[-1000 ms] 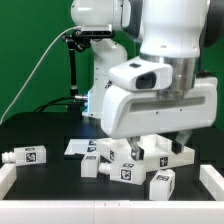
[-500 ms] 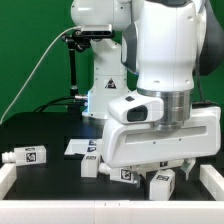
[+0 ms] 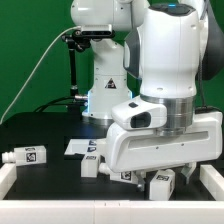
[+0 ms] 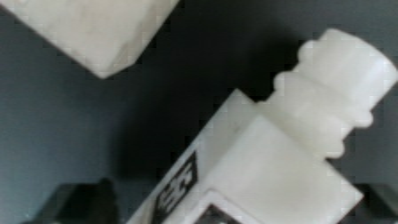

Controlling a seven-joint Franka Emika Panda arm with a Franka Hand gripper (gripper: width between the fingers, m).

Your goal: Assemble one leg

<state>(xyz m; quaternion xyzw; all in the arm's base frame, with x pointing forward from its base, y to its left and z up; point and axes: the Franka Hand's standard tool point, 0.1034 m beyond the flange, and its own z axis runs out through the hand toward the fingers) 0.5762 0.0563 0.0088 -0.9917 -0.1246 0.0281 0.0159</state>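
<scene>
White, blocky, tagged legs lie on the dark worktop [image 3: 40,135]. The left leg [image 3: 27,156] lies on its side, well apart from the front leg [image 3: 160,185]. The wrist view shows a tagged leg [image 4: 267,150] lying slantwise, its ridged screw tip [image 4: 334,75] bare, apart from a white part [image 4: 107,35].

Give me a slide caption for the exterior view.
Gripper low over clustered white tagged parts on the black table; one leg lies apart at the exterior view's left.

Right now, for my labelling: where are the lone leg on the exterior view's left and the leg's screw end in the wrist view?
lone leg [image 3: 28,156]: exterior view, on its tagged side.
screw end [image 4: 334,72]: wrist view, on the ribbed threads.
</scene>
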